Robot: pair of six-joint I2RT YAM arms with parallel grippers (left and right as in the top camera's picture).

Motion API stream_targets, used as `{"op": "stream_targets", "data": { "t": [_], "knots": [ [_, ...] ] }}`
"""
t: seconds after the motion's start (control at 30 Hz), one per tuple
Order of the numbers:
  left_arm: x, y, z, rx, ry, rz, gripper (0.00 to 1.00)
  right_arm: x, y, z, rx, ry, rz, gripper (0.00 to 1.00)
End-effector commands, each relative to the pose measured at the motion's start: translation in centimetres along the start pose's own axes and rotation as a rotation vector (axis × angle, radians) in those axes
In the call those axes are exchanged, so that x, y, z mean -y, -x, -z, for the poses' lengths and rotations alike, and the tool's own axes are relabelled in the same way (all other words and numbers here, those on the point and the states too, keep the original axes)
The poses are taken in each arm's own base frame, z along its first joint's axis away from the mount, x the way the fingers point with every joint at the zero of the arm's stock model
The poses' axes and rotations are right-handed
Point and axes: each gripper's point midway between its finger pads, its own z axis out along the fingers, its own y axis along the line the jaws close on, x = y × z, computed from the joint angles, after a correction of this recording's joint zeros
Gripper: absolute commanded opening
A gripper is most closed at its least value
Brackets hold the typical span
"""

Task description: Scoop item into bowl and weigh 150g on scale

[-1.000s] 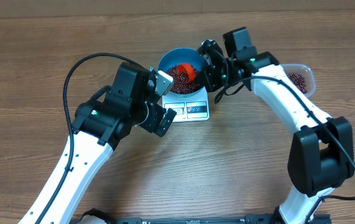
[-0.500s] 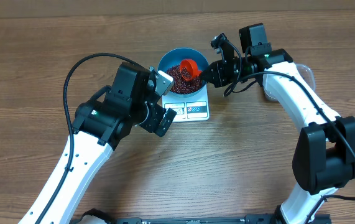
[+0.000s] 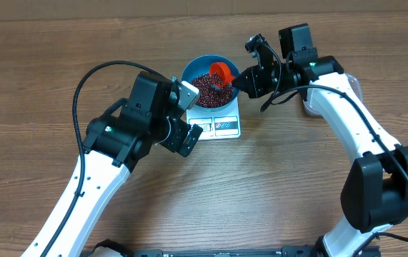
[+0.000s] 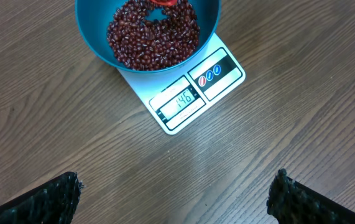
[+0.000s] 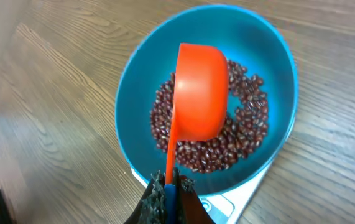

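Observation:
The blue bowl (image 3: pixel 189 71) stands on the white scale (image 3: pixel 225 126) and holds a heap of red-brown beans, the item (image 3: pixel 205 89). My right gripper (image 3: pixel 241 80) is shut on the thin handle of an orange scoop (image 3: pixel 222 71), which hangs over the bowl's right side. In the right wrist view the scoop (image 5: pixel 201 90) shows its rounded back above the beans (image 5: pixel 245 118), with the gripper (image 5: pixel 171 186) below it. My left gripper (image 4: pixel 176 186) hovers open over bare wood in front of the scale (image 4: pixel 221 71), whose display reads 146. Nothing lies between its fingers.
A clear plastic tub (image 3: pixel 357 86) sits at the right, mostly hidden behind my right arm. A black cable (image 3: pixel 82 86) loops from the left arm over the table. Wood table surface lies all around the scale.
My right gripper has drawn back to the right and lifted the orange scoop from low in the bowl to above the beans. The left arm has not moved.

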Motion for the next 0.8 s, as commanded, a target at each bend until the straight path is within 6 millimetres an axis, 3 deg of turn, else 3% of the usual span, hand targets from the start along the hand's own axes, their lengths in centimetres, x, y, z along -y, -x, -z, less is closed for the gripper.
{"op": "stream_targets", "data": {
  "t": [0.0,0.13,0.27,0.43,0.57,0.7,0.77],
  "knots": [
    [-0.1,-0.1,0.2,0.004,0.008,-0.019,1.0,-0.8,1.2,0.9,0.019,-0.092,0.059,0.04],
    [-0.1,-0.1,0.2,0.004,0.008,-0.019,1.0,-1.1,1.2,0.6,0.008,-0.17,0.122,0.04],
    [-0.1,-0.1,0.2,0.004,0.008,-0.019,1.0,-1.4,1.9,0.8,0.037,-0.156,0.066,0.04],
    [-0.1,-0.1,0.2,0.004,0.008,-0.019,0.99,-1.6,1.3,0.8,0.009,-0.161,0.131,0.03],
    [-0.1,-0.1,0.2,0.004,0.008,-0.019,1.0,-1.0,1.6,1.0,0.029,-0.187,0.039,0.04],
    [-0.1,-0.1,0.2,0.004,0.008,-0.019,0.99,-2.8,1.0,0.7,-0.001,-0.102,0.179,0.04],
    [-0.1,-0.1,0.2,0.004,0.008,-0.019,1.0,-2.1,1.3,0.9,0.007,-0.164,0.154,0.04]
  ]
}}
